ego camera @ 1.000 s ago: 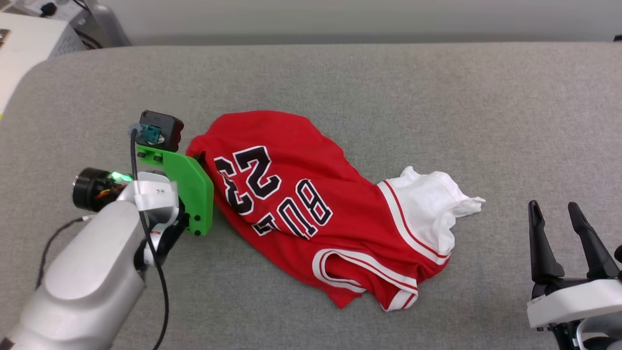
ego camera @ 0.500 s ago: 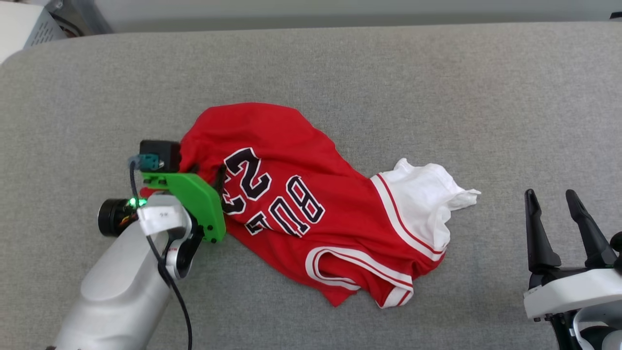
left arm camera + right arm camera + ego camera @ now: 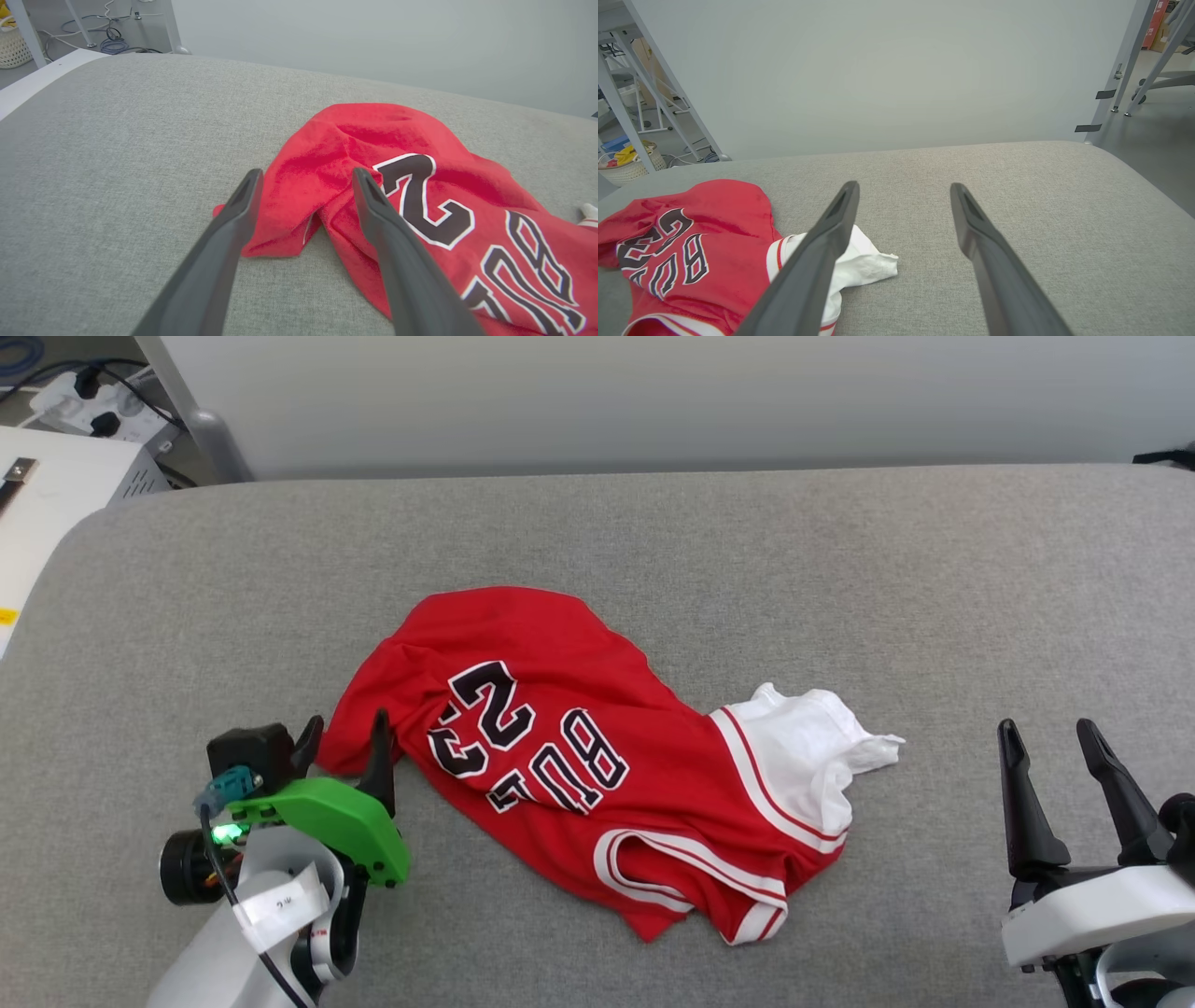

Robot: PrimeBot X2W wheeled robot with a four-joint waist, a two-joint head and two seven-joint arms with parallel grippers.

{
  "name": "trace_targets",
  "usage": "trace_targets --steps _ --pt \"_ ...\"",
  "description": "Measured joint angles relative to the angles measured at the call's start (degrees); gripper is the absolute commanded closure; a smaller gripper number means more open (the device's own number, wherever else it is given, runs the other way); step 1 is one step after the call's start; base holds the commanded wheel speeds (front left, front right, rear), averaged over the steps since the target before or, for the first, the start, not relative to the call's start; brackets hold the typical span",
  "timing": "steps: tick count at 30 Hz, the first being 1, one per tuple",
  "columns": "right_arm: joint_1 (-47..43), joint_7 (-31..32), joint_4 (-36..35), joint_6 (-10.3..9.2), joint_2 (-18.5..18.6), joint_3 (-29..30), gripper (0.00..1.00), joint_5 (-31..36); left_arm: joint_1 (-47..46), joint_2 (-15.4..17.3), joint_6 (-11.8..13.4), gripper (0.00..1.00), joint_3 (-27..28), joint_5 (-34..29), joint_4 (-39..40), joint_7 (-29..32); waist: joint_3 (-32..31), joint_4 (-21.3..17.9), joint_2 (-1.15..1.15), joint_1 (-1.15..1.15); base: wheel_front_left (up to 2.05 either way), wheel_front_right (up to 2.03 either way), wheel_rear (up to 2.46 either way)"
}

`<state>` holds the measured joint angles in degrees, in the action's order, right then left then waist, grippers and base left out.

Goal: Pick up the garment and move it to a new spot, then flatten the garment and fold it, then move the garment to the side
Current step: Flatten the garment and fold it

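Table: a grey fabric-covered table (image 3: 840,551) is carrying everything; its far edge is running along a pale wall.
Left edge: a white cabinet (image 3: 56,495) is standing just beyond the table's far-left corner.
Left gripper (image 3: 345,728): it is hovering near the front-left part of the table, under a green bracket (image 3: 341,817). Its two dark fingers are standing spread apart and are pinching nothing. In the left wrist view the left gripper (image 3: 308,175) is pointing at the garment's red corner, which is showing between the fingers. The fingers are hovering above the cloth, not touching it.
Garment (image 3: 579,663): the garment is lying crumpled on the middle of the table, somewhat toward the front edge, with its left corner just below the left fingertips. The black "23" and "BUL" letters (image 3: 527,742) are facing up and reading upside down in the head view.
Sleeve: a white sleeve (image 3: 812,747) with red-striped trim is sticking out on the garment's right side.
Right gripper (image 3: 1046,728): it is hovering near the front-right corner, well apart from the garment, fingers spread and empty. In its own wrist view the right gripper (image 3: 904,186) is facing bare table, with the garment (image 3: 691,242) to the left.
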<state>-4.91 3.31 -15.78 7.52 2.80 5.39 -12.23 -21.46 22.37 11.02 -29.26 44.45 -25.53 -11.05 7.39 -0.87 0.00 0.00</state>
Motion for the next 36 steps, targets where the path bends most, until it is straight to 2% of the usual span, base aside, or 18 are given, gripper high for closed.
trace_targets --steps 6,17,23,27,31,33,34,36 --pt "-0.93 0.51 -0.67 0.0 0.01 0.04 0.0 -0.03 4.84 1.13 2.55 0.0 -0.83 0.08 6.24 2.63 -1.87 0.78 0.0 0.0 0.0 0.0 0.0" --pt "-1.17 1.04 -0.96 0.0 0.0 -0.41 0.0 -0.21 6.65 2.79 4.38 0.0 -8.77 0.82 20.33 20.42 -1.44 1.18 0.0 0.0 0.0 0.0 0.0" --pt "-0.78 0.98 -0.77 0.0 0.0 -0.9 0.0 -0.59 5.71 1.9 4.24 0.0 -12.99 0.58 19.47 26.79 0.45 0.47 0.0 0.0 0.0 0.0 0.0" --pt "0.58 0.51 -0.11 0.0 0.0 -1.2 0.0 -1.12 1.9 -0.57 2.86 0.0 -15.21 0.43 14.11 30.38 3.18 -0.78 0.0 0.0 0.0 0.0 0.0" --pt "1.09 0.2 0.7 0.0 0.0 -1.21 0.0 -1.21 -0.24 -1.25 1.85 0.0 -16.22 0.6 10.69 33.03 4.76 -1.86 0.0 0.0 0.0 0.0 0.0" --pt "1.35 -0.13 1.07 0.0 0.01 -1.15 0.0 -1.51 -1.42 -1.21 1.1 0.61 -16.85 0.9 9.46 35.3 5.41 -2.5 0.0 0.0 0.0 0.0 0.0" --pt "1.52 -0.24 1.25 0.0 0.0 -1.13 0.0 -1.62 -1.87 -1.18 0.71 1.0 -16.91 1.37 9.07 36.35 5.7 -2.81 0.0 0.0 0.0 0.0 0.0" --pt "1.59 -0.56 1.47 0.0 0.0 -1.05 0.0 -1.62 -2.77 -0.99 -0.01 1.0 -17.16 1.63 8.43 37.99 6.13 -3.23 0.0 0.0 0.0 0.0 0.0"
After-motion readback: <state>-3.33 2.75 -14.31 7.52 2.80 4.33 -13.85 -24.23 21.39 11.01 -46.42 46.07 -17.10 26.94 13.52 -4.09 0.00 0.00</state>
